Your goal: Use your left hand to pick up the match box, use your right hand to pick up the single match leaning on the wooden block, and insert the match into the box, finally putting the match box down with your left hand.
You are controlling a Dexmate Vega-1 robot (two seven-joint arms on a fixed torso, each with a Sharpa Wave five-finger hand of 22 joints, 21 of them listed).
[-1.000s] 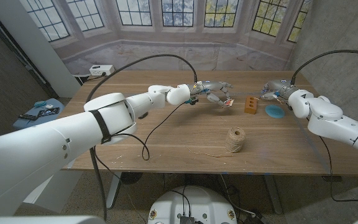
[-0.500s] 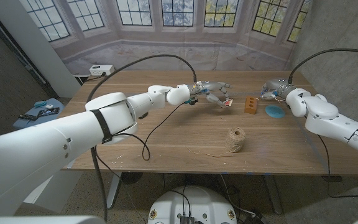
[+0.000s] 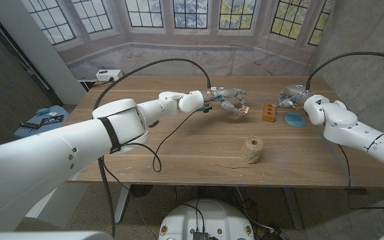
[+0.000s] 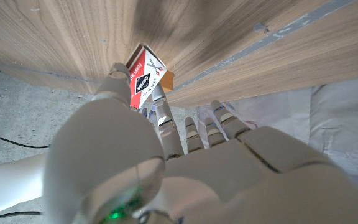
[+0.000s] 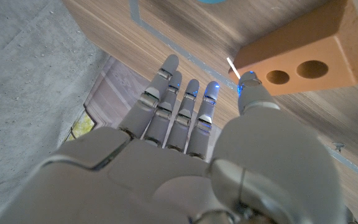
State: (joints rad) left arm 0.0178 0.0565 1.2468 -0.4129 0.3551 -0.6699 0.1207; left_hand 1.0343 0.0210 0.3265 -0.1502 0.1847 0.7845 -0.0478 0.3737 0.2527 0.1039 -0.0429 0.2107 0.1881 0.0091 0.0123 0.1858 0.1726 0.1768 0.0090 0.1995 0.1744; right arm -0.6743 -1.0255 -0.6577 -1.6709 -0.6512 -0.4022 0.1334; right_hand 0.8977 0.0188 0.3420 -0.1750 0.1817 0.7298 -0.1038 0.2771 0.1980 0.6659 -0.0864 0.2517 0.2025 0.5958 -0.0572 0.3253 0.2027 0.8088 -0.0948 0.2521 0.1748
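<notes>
Wooden table (image 3: pixel 179 143) first, then the left hand (image 3: pixel 231 100), its fingers clamped on the red-and-white match box (image 4: pixel 145 73) and holding it above the boards. Over by the wooden block (image 5: pixel 303 53) sits the right hand (image 5: pixel 185 124), fingers apart and empty, thumb tip just beside the pale match (image 5: pixel 233 67) propped against the block. Risk here: a thumb nudge could knock that thin stick flat, making the pinch far harder.

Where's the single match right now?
The match leans on the wooden block, right of table centre in the head view; in the right wrist view it is just beyond the right hand, whose thumb tip is beside it.
</notes>
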